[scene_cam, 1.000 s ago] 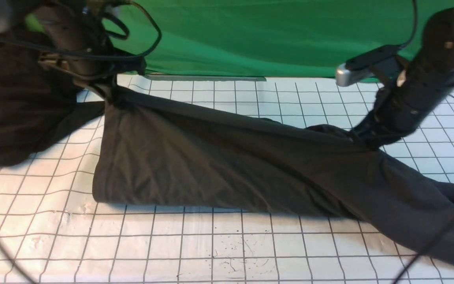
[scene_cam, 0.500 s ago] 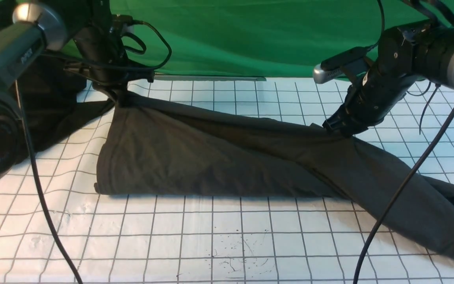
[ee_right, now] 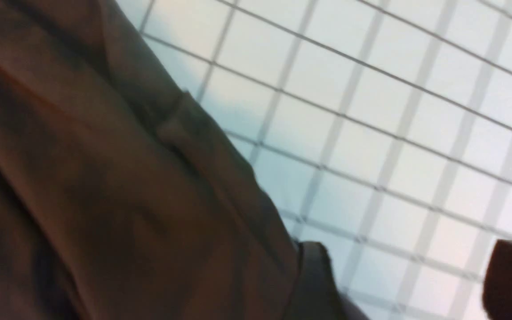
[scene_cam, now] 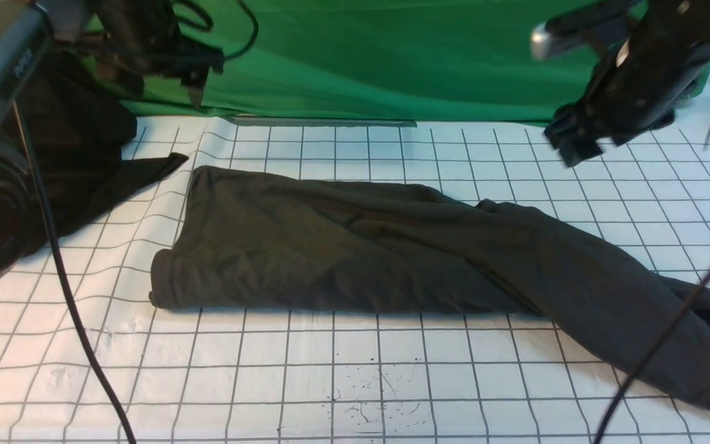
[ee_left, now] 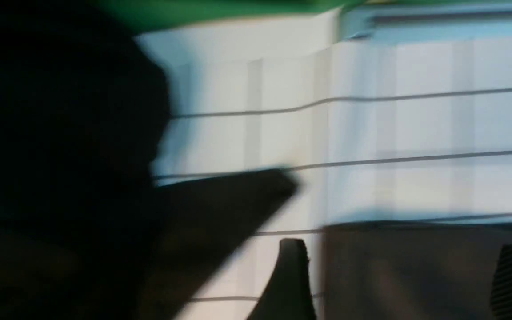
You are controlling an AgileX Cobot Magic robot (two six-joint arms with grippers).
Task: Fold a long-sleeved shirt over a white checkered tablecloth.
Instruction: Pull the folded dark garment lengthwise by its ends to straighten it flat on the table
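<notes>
White checkered tablecloth (scene_cam: 355,370): I see it filling the lower frame, slightly wrinkled.
Long-sleeved shirt (scene_cam: 355,246): lying flat on it mid-frame, one end trailing to the lower right.
Right gripper (scene_cam: 567,145): upper right, above the shirt, jaws spread, empty.
Left gripper (scene_cam: 195,92): upper left, jaws spread, empty.

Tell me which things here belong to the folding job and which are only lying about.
For the job: long-sleeved shirt, white checkered tablecloth.
Just lying about: black heap of cloth, green backdrop.
</notes>
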